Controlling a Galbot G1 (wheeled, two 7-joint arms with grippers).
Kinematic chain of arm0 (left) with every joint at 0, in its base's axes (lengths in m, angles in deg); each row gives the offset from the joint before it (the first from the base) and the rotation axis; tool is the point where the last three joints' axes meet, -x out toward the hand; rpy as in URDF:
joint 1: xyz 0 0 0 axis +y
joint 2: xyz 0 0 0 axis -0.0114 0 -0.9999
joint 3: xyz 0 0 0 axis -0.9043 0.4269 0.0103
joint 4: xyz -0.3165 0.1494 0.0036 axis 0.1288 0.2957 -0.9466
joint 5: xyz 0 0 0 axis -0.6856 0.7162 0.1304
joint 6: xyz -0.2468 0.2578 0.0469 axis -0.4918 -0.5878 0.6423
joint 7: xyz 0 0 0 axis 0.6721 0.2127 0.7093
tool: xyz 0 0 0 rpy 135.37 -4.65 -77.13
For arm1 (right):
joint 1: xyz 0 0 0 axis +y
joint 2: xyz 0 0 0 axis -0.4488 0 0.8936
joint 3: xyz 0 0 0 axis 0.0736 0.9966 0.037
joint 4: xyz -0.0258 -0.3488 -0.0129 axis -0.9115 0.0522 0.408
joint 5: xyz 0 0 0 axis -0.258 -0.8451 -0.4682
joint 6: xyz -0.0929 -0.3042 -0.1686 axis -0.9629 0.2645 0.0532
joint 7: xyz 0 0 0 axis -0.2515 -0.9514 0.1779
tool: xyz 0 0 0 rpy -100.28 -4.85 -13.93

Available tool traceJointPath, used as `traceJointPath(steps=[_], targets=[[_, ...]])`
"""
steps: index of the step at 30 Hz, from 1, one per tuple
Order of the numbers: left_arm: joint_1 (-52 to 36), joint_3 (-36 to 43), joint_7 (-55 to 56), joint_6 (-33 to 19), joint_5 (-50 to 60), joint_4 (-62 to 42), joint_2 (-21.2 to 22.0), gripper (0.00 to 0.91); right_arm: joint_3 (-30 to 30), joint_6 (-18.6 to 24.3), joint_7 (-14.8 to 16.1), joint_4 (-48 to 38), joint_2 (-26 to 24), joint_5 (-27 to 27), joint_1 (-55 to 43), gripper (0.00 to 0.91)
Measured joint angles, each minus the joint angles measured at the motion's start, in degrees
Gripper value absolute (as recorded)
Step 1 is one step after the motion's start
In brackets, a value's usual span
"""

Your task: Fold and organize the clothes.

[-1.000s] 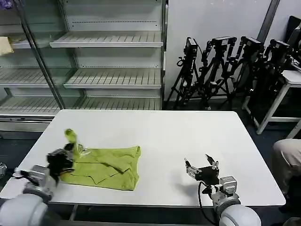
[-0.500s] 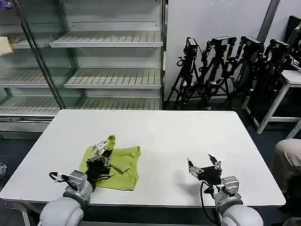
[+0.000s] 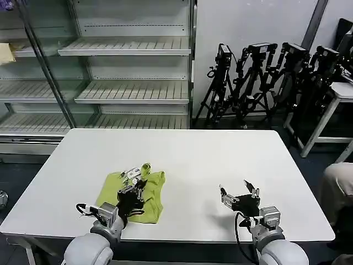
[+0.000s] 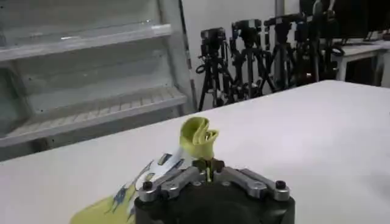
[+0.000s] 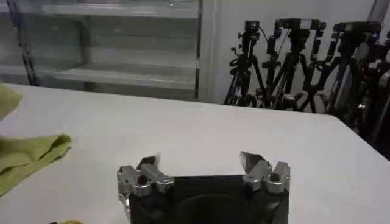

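One soft lime-green T-shirt [image 3: 132, 194] lies on the wide white worktop [image 3: 193, 160], and two grippers are near it.

The T-shirt lies folded and mostly flat on the robot's left side of the worktop, close to the near edge. The left gripper [image 3: 134, 182] hangs just over the shirt, and its fingers [image 4: 183, 178] are pinched tight on a small flap of the green cloth, which sticks up above them. The right gripper [image 3: 238, 193] waits low over the bare worktop on the right side, well apart from the shirt, with its fingers [image 5: 253, 162] spread wide and holding nothing.
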Motion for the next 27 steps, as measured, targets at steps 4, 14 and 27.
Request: traceJointPath(steps=[4,14,27], targets=[[-0.4,0.0,0.5,-0.6,-1.2,0.4,0.2,0.907,0.1,0.0,0.1,0.1,0.0,0.0,0.0,0.907],[0.1,-5.7,3.0,-3.3,-5.8,2.1,-1.5,0.907,0.8,0.0,0.4,0.1,0.0,0.0,-0.6,0.907],[2.3,-13.2,6.9,-1.2,-10.3,-5.1,-1.0,0.907,0.5,0.2,0.6,0.3,-1.0,0.2,-0.5,0.907]])
